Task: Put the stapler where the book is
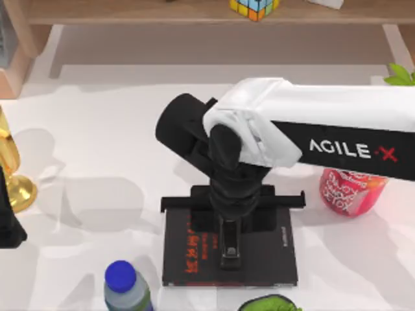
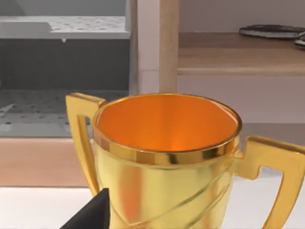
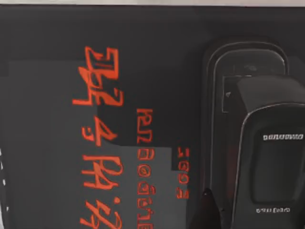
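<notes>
Your right gripper (image 1: 231,249) hangs above the flat black rectangular book with red lettering (image 1: 194,253); its grip state cannot be determined. The glossy black moulded stapler (image 3: 267,162) lies flat on that matte cover.

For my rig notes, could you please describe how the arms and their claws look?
The right arm has a white boxy link shell with a black band carrying white AGILE-X lettering and a red X mark, then black rounded wrist housings down to its black claw. The left arm shows as a black part at the table's left edge.
</notes>
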